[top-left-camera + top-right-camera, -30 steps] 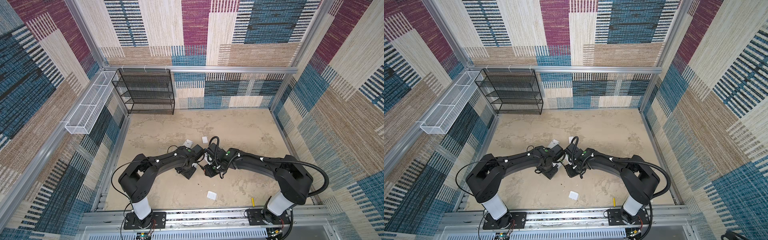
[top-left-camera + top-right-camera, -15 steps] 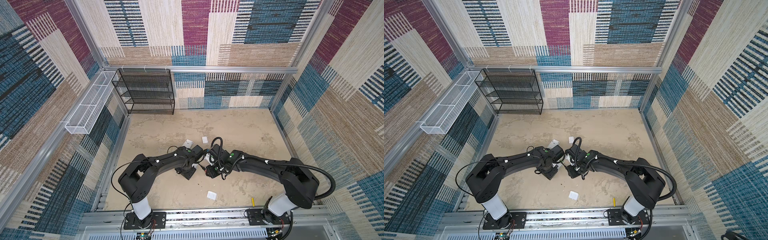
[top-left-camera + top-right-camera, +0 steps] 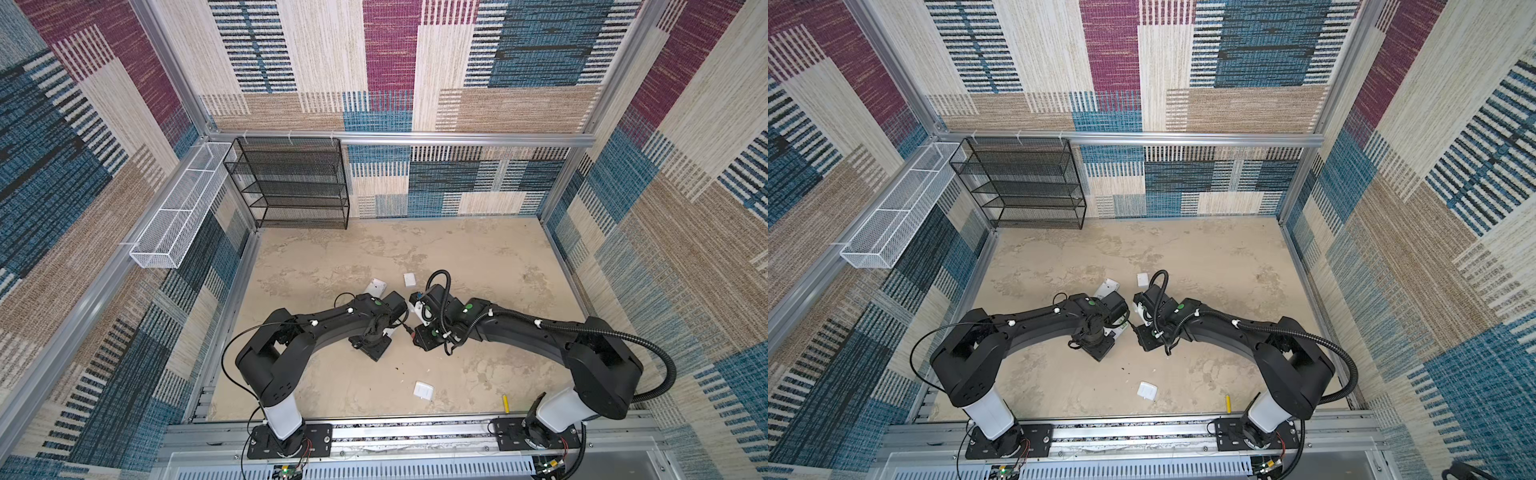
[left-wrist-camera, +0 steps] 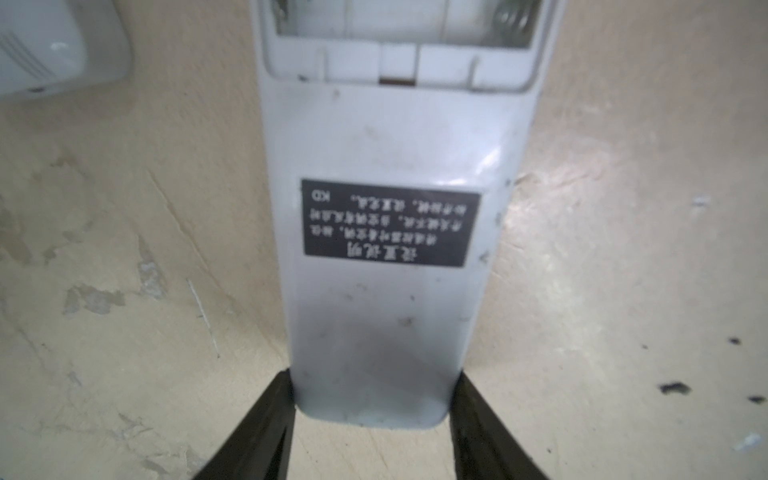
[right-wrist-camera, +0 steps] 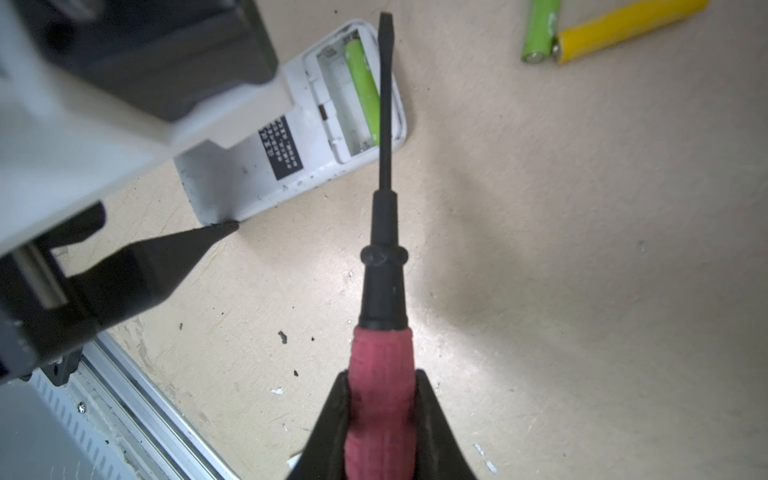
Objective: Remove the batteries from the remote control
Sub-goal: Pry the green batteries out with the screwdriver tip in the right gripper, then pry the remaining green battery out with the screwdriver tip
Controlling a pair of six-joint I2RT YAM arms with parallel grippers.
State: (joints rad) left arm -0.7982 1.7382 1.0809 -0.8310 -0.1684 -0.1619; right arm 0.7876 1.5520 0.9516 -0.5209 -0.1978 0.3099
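A: Starting from above. Anything unloaded yet?

B: Spotted a yellow battery [image 3: 505, 403] in both top views, loose at lower right of the bench [image 3: 478, 257], just beside the front rail [image 3: 415, 431]. Also noted a white cover [image 3: 409, 279] above mid-frame and a second white cover [image 3: 423, 390] below it. Cannot read the work itself: hidden under the left arm [image 3: 328, 322] and right arm [image 3: 519, 332], meeting at centre.

A: On to the left wrist view.

B: Shows the left end effector [image 4: 374, 380] pinching the narrow end of the remote control [image 4: 386, 291] at bottom centre, a finger pressed to each side. Seemingly flat on the bench, back up, black label [image 4: 390, 224] mid-frame. Already uncovered. Catches only a strip of the open compartment [image 4: 399, 25] along the top edge, with a spring [image 4: 512, 16] at upper right and no battery within that strip.

A: And the right wrist view?

B: Shows the right end effector [image 5: 381, 374] clamped on the red handle of a screwdriver [image 5: 384, 174] at bottom centre, blade aimed at the top edge, shaft crossing the compartment's rim. Cannot tell whether touching. Finds a light green battery [image 5: 363, 95] seated in the compartment, upper centre, next to an empty slot. Finds, at upper right, loose on the bench, a second light green battery [image 5: 538, 29] and a second yellow battery [image 5: 623, 25], ends nearly meeting.

A: How far along, then?

B: Judging three of four out, assuming two separate yellow ones. Left to do: prying out the last green one and setting it on the bench.
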